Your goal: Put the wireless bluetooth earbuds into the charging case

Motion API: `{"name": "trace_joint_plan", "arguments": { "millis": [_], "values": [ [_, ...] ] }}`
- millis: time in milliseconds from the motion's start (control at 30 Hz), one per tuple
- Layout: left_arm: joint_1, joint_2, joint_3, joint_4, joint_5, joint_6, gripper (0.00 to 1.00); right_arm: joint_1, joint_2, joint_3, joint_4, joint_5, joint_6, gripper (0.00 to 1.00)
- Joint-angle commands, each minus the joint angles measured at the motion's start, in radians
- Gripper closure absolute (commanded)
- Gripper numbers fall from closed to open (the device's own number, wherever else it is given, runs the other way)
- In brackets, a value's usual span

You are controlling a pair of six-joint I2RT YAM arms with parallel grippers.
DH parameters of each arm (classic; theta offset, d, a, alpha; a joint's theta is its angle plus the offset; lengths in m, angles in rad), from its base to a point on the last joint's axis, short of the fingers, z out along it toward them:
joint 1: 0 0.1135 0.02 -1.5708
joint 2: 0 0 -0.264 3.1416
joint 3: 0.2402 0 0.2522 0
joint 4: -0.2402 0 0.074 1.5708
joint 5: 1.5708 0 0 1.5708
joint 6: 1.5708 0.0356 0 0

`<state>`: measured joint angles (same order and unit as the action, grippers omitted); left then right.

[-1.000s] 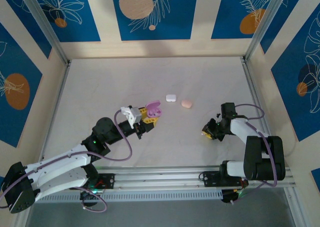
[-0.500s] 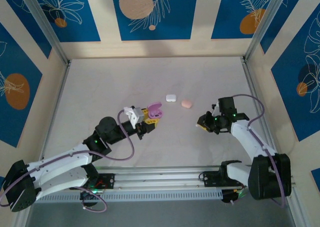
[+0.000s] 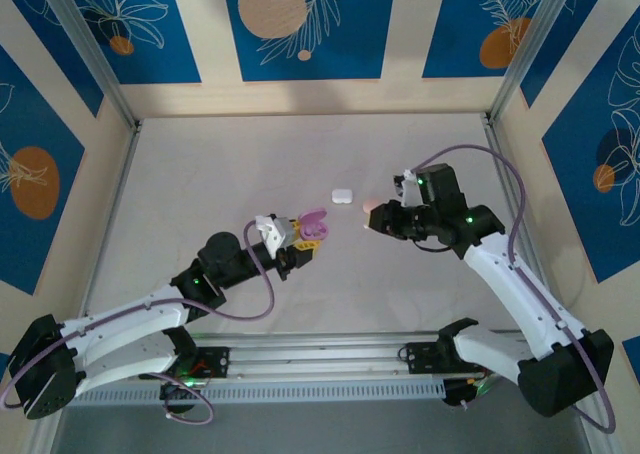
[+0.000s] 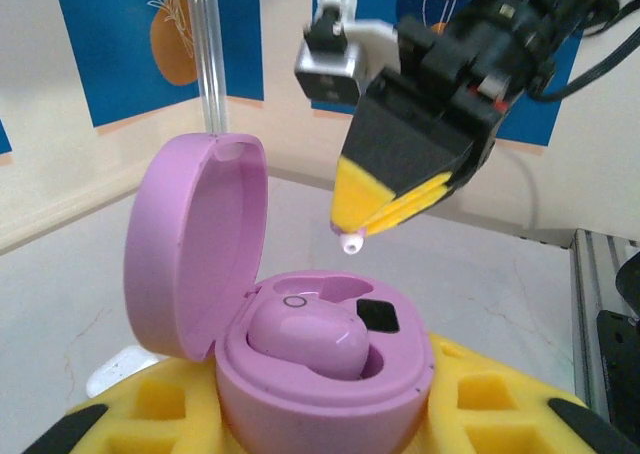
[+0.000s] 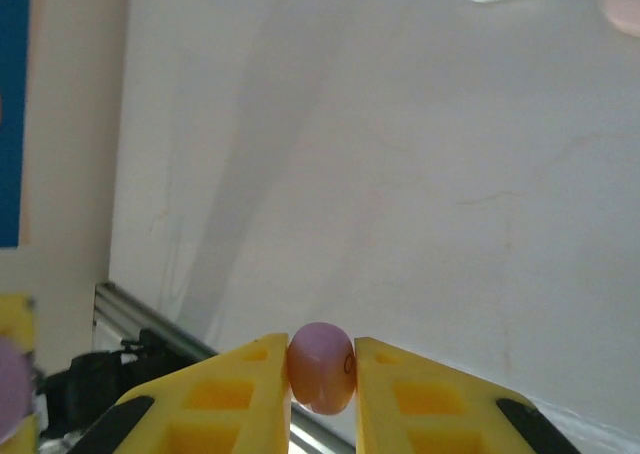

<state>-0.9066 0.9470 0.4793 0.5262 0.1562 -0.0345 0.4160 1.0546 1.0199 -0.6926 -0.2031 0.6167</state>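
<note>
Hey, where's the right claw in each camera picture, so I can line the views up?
Top external: the right claw sits right of centre, pointing left toward the open lilac case.
Left wrist: upper right, yellow tips angled down, above the case in the picture.
Right wrist: bottom centre, two yellow fingers.
Shared landmark: the lilac earbud pinched at its tips.

Desk (image 3: pixel 210 174): pale off-white top w/ faint marbling, alu rails along L & R edges, rail w/ both arm bases at near edge. Two small items lie on it, approx. mid-desk: white case (image 3: pixel 343 195), rounded, and pink case (image 3: pixel 371 205) near it to the R, a bit closer to the arms, not touching. In right wrist view both sit at the top edge, blurred, cut by the frame.
</note>
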Motion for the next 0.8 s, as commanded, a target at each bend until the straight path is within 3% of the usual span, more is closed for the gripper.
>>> {"name": "trace_joint_plan", "arguments": {
  "millis": [0, 467, 767],
  "values": [
    [-0.012, 0.001, 0.027, -0.014, 0.017, 0.027, 0.68, 0.066, -0.021, 0.073, -0.063, 0.042, -0.053, 0.78],
    [-0.011, 0.010, 0.036, -0.014, 0.038, 0.035, 0.68, 0.268, -0.007, 0.191, -0.066, 0.095, -0.157, 0.78],
    [-0.011, 0.009, 0.041, -0.009, 0.055, 0.033, 0.68, 0.332, 0.038, 0.231, -0.075, 0.139, -0.189, 0.78]
  ]
}}
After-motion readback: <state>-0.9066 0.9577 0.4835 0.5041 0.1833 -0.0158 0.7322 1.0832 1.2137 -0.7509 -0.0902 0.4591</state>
